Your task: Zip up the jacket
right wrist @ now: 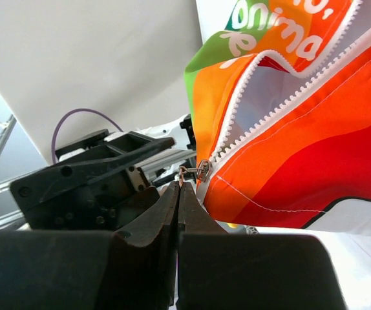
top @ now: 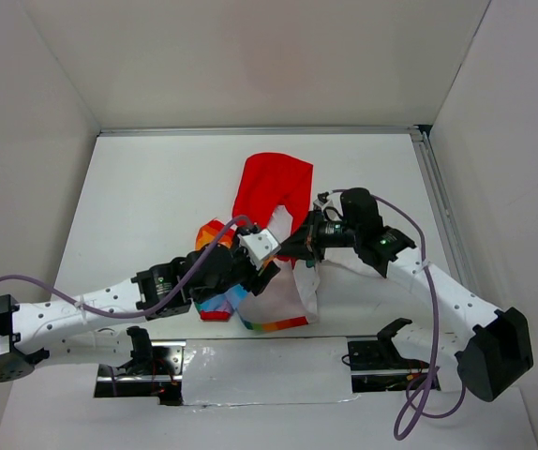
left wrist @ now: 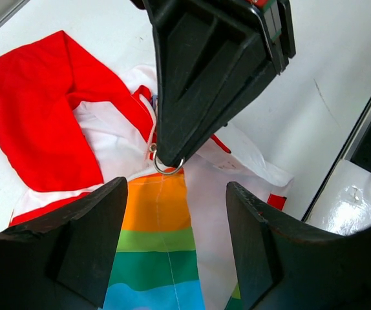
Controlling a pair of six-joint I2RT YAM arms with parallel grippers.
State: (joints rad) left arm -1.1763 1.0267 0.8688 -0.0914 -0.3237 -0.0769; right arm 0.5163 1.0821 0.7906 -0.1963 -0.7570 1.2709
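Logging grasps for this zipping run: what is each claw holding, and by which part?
Right claw: shut on the jacket's zipper pull ring. Left claw: open over the rainbow front, holding nothing.

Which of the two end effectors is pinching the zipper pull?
The right end effector: its fingers are pressed together on the zipper pull of the jacket. The left end effector hangs open above the jacket, gripping nothing.
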